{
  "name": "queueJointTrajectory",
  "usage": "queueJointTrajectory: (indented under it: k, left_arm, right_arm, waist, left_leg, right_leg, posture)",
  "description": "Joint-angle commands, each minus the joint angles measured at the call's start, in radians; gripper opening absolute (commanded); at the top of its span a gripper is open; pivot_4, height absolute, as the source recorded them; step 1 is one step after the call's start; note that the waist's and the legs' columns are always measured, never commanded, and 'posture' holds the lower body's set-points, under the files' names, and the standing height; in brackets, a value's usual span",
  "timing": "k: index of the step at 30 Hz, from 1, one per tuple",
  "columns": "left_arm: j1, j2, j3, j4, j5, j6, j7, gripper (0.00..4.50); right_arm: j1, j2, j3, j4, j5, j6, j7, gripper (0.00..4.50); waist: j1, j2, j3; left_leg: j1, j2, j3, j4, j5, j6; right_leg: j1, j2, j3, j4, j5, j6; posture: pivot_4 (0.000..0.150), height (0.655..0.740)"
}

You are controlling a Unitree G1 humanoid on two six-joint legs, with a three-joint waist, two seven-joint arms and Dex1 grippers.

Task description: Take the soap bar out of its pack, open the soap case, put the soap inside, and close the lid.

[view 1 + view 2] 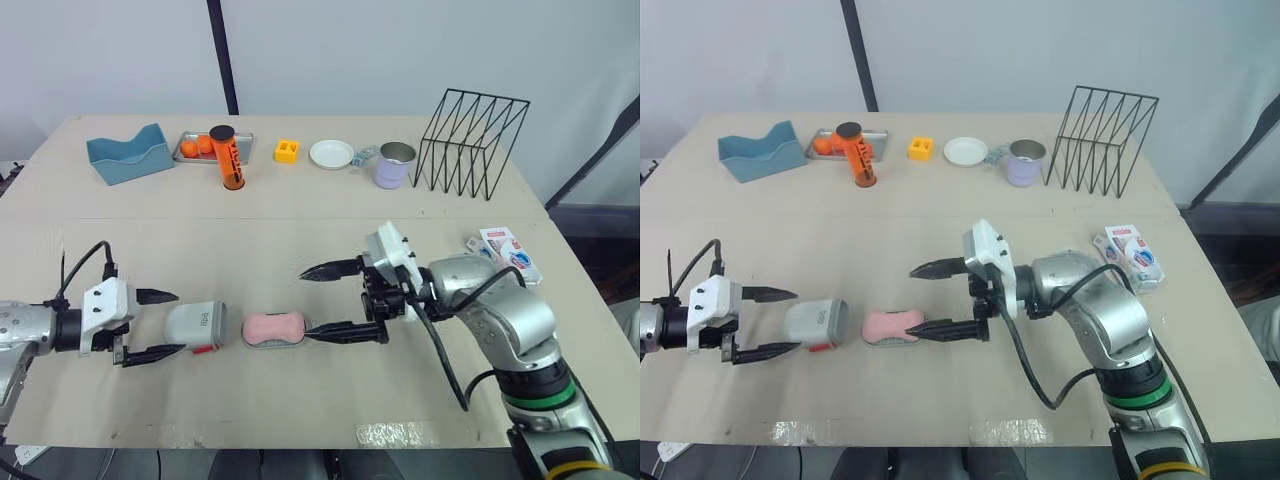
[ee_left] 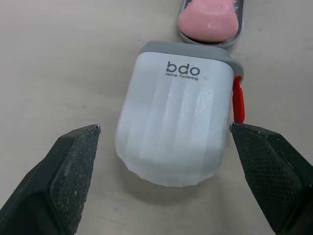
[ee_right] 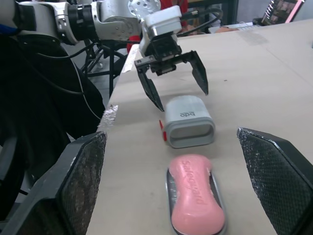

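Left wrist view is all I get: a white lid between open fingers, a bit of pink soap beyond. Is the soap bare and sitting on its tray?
Observer: Yes. The soap lies unwrapped on the grey tray, with the lid's open end facing it.
Operator: Where is the right gripper?
Observer: The right gripper is open, with its fingertips at the soap's end away from the lid.
Operator: And the pack?
Observer: The pack lies near the table's right edge.
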Motion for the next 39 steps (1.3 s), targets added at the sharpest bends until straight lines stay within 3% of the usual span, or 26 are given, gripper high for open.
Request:
queueJointTrajectory:
  k: [1,21,22,23,24,26,39]
  left_arm:
    - [-0.047,-0.005,-0.042,0.055,0.04,-0.045,-0.02,4.5]
    - [-0.103,-0.026,-0.114,0.113,0.093,-0.106,-0.033,4.5]
    - [-0.104,-0.028,-0.116,0.115,0.092,-0.108,-0.03,4.09]
    - [-0.103,-0.034,-0.118,0.115,0.09,-0.113,-0.028,4.09]
    - [-0.102,-0.038,-0.12,0.113,0.087,-0.109,-0.026,3.71]
    - [-0.102,-0.04,-0.124,0.108,0.09,-0.107,-0.025,3.56]
    - [-0.123,-0.007,-0.097,0.062,0.066,-0.099,-0.046,3.54]
  right_arm:
    - [0.017,-0.032,0.028,-0.028,-0.039,-0.055,-0.021,4.41]
    - [0.018,-0.09,0.112,-0.018,-0.101,-0.047,-0.064,4.41]
    - [0.017,-0.091,0.114,-0.017,-0.102,-0.048,-0.065,4.5]
    - [0.015,-0.091,0.117,-0.015,-0.103,-0.049,-0.067,4.5]
    - [0.014,-0.091,0.119,-0.013,-0.105,-0.051,-0.069,4.5]
    - [0.012,-0.09,0.123,-0.011,-0.109,-0.053,-0.072,4.5]
    - [-0.049,-0.126,0.193,-0.01,-0.191,0.012,-0.113,4.5]
  waist:
    - [0.0,0.0,0.0]
    - [0.0,0.0,0.0]
    - [0.0,0.0,0.0]
    - [0.0,0.0,0.0]
    - [0.0,0.0,0.0]
    - [0.0,0.0,0.0]
    - [0.0,0.0,0.0]
  left_leg:
    - [0.0,0.0,0.0,0.0,0.0,0.0]
    - [0.0,0.0,0.0,0.0,0.0,0.0]
    - [0.0,0.0,0.0,0.0,0.0,0.0]
    - [0.0,0.0,0.0,0.0,0.0,0.0]
    - [0.0,0.0,0.0,0.0,0.0,0.0]
    - [0.0,0.0,0.0,0.0,0.0,0.0]
    - [0.0,0.0,0.0,0.0,0.0,0.0]
  right_leg:
    - [0.0,0.0,0.0,0.0,0.0,0.0]
    - [0.0,0.0,0.0,0.0,0.0,0.0]
    - [0.0,0.0,0.0,0.0,0.0,0.0]
    - [0.0,0.0,0.0,0.0,0.0,0.0]
    - [0.0,0.0,0.0,0.0,0.0,0.0]
    - [0.0,0.0,0.0,0.0,0.0,0.0]
    - [0.0,0.0,0.0,0.0,0.0,0.0]
  posture:
    - [0.15,0.7371]
    - [0.15,0.7371]
    - [0.15,0.7371]
    - [0.15,0.7371]
    - [0.15,0.7371]
    - [0.15,0.7371]
    - [0.15,0.7371]
